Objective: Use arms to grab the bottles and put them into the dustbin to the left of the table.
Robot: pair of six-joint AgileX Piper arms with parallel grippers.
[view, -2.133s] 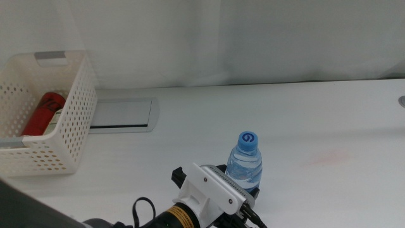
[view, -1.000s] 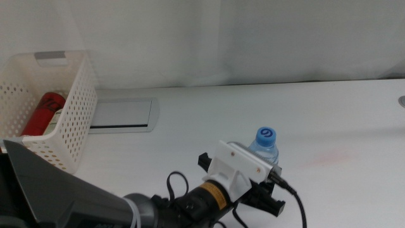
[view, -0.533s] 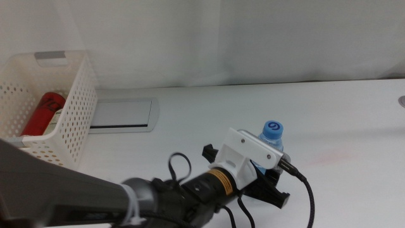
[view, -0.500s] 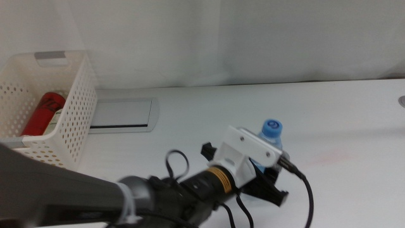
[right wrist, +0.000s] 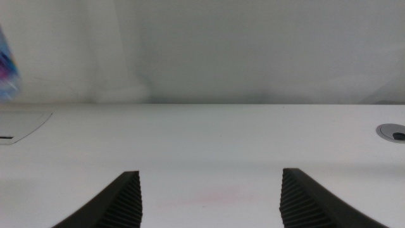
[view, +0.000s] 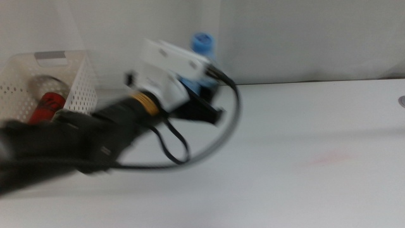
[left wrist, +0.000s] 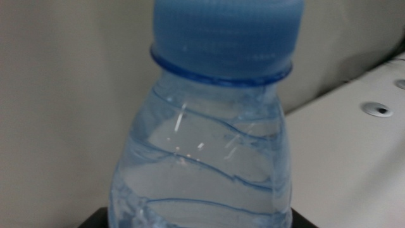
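My left gripper [view: 197,95] is shut on the clear water bottle [view: 201,49] with the blue cap and carries it high above the table, to the right of the white dustbin [view: 73,85]. The arm is motion-blurred. In the left wrist view the water bottle [left wrist: 209,158] fills the picture between the jaws. The red cola can [view: 45,106] lies inside the dustbin. My right gripper [right wrist: 209,196] is open and empty over bare white table [right wrist: 209,139]; it is out of the middle view. The water bottle shows as a blur at the edge of the right wrist view [right wrist: 5,69].
A flat grey panel [right wrist: 19,126] is set into the table beside the dustbin. A round cable hole [right wrist: 392,132] sits at the table's right side. A faint pink stain [view: 326,158] marks the tabletop.
My left gripper has lifted the water bottle off the table and swung it up and to the left, toward the dustbin. The can in the dustbin has not moved.
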